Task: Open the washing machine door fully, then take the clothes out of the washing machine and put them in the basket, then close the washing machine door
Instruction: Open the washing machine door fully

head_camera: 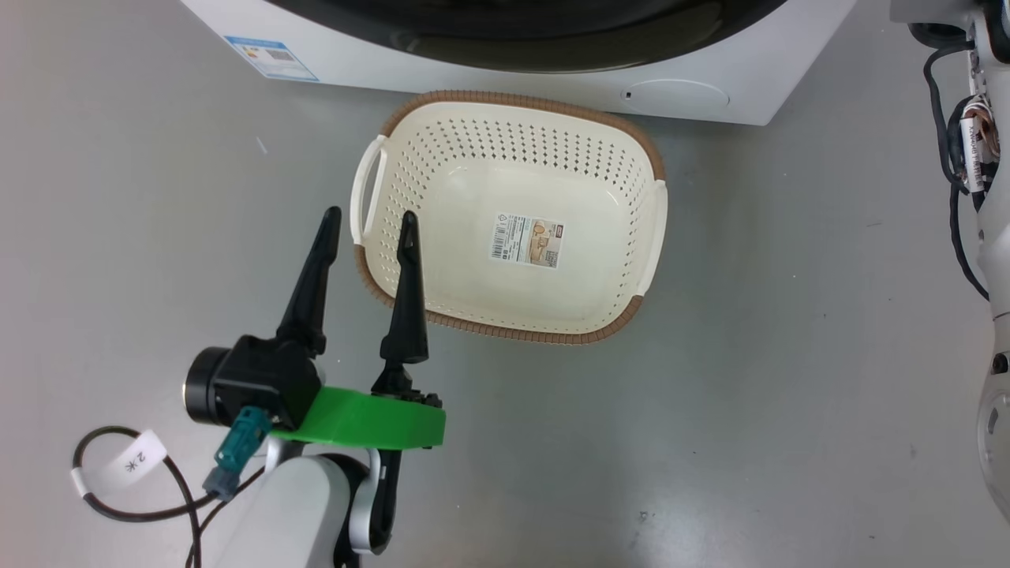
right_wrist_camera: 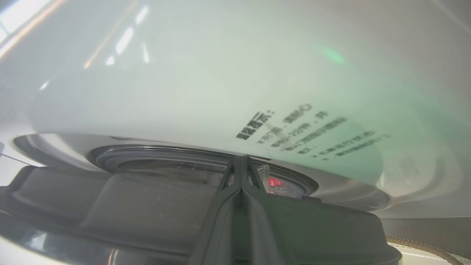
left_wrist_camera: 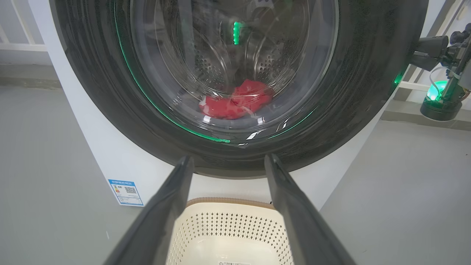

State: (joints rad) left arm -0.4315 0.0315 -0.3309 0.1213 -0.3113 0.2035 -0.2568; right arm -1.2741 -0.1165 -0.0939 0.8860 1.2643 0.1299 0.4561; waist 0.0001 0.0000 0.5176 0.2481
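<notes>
Two end effectors are at work, and neither has hold of any cloth. At the lower left of the head view, the left end effector (head_camera: 371,214) hangs over the floor (head_camera: 789,355) with its fingers spread as wide as they go and nothing between them. They point at the left handle of the basket (head_camera: 505,99), probably so the arm is ready to reach in once the way is clear.

The basket is empty and sits on the floor just in front of the washing machine (head_camera: 394,55), below the door and to the right of the blue sticker (head_camera: 272,57). That spot looks chosen so that laundry needs only a short carry down from the drum.

In the left wrist view the washing machine door (left_wrist_camera: 92,73) covers the opening. The clothes (left_wrist_camera: 235,103) lie as a red heap at the bottom of the drum, behind the glass.

Farthest right, the right end effector (right_wrist_camera: 241,162) has its fingers pressed flat together, gripping nothing. Its tips sit at the seam between the door's black rim and the white front, apparently to hook the edge and pull. The opening step looks barely begun.
</notes>
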